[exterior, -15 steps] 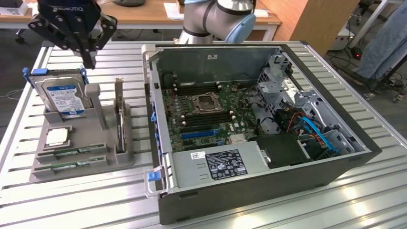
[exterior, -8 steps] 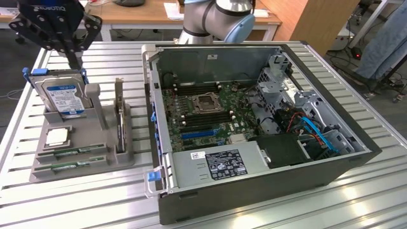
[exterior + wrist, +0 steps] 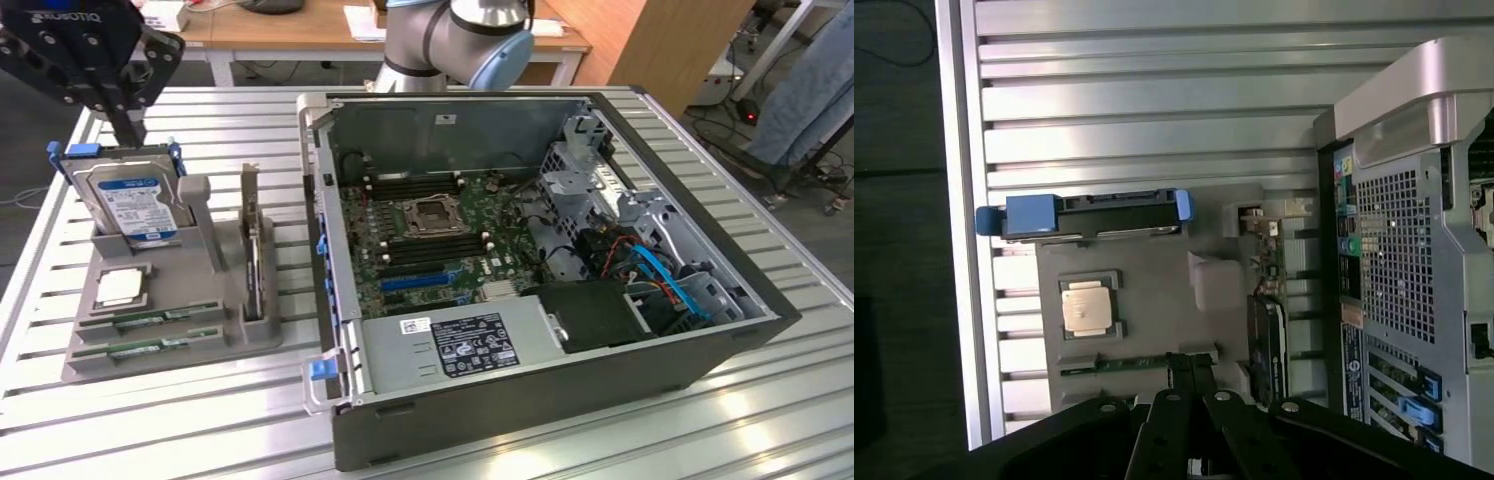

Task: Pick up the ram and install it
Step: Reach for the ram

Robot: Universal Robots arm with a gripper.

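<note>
The end effector (image 3: 131,130) bears the brand ROBOTIQ; nothing else can be read.

On the slatted table (image 3: 200,425), a parts holder (image 3: 238,340) sits at the exterior view's left, with an open computer case (image 3: 534,400) just beside it on the right. In the holder, a hard drive (image 3: 134,205) stands upright at the back, a processor (image 3: 120,288) lies in front of it, the ram (image 3: 154,320) and a second stick (image 3: 147,347) lie in slots nearest the frame's lower edge, and a card (image 3: 251,240) stands on edge toward the case. Inside the case, the power supply (image 3: 447,345) sits below the motherboard (image 3: 414,240) in the frame.
</note>
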